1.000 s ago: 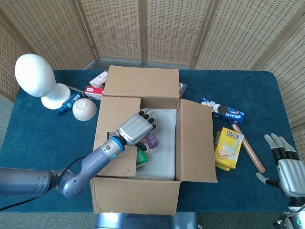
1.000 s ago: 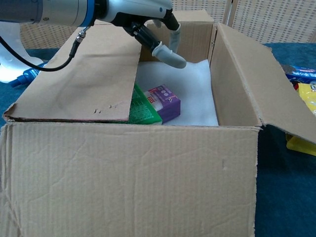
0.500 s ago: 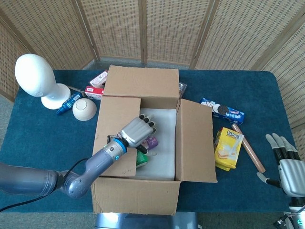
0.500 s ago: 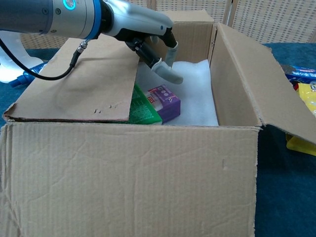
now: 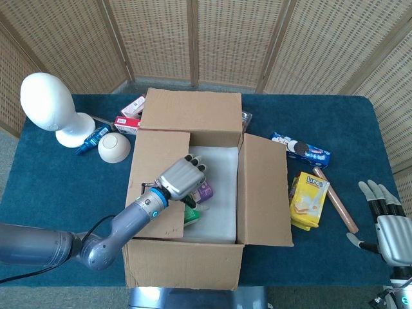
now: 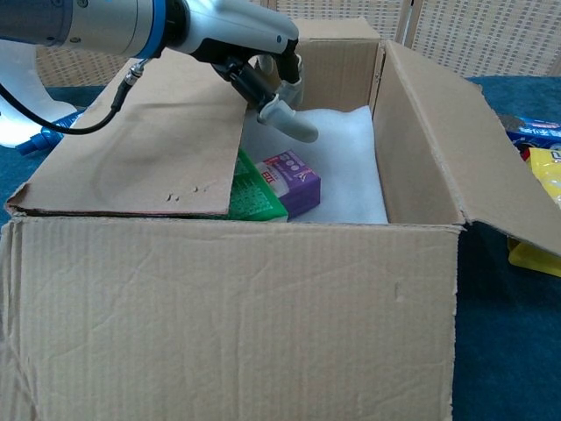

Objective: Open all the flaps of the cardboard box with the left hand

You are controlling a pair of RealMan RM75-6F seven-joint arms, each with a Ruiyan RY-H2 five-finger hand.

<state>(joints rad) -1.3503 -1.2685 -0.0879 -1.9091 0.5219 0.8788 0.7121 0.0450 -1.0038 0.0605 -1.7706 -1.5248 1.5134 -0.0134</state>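
Curling left hand (image 5: 182, 178) at flap (image 5: 156, 180) edge, cardboard box (image 5: 193, 261)

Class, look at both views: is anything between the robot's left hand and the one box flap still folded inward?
Nothing visible. The left robot hand is at the inner edge of the folded flap, fingers curled over it above the white foam. The purple box lies lower, inside.

The silver-grey metal left arm (image 5: 96, 241) is a smooth rounded tube, ending at a bright blue wrist ring (image 5: 152, 201) beside the silver left hand (image 5: 182, 178) with dark finger segments and pale grey fingertips (image 6: 296, 128). A thin black cable (image 6: 88, 118) loops beside the wrist. The silver right hand (image 5: 387, 226) has grey-tipped fingers.
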